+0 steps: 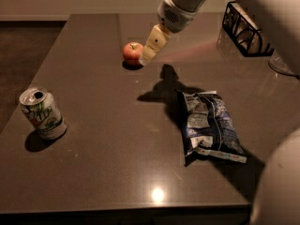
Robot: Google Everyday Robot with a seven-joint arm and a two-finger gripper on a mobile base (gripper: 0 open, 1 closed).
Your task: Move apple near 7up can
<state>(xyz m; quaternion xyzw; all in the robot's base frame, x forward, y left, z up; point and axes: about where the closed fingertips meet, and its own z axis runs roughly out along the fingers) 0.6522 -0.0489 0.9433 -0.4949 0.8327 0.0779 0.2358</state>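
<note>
- One apple (132,53) sits far back on the table (112,168), well apart from the 7up can (42,114) standing at the left
- The gripper (146,56) hangs just beside the apple, likely so it can grab it
- The claw is apart
- The chip bag (209,125) lies off to the right

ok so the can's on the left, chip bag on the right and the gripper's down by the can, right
No: the camera view shows the gripper beside the apple, far from the 7up can. Can left, chip bag right: correct.
</note>
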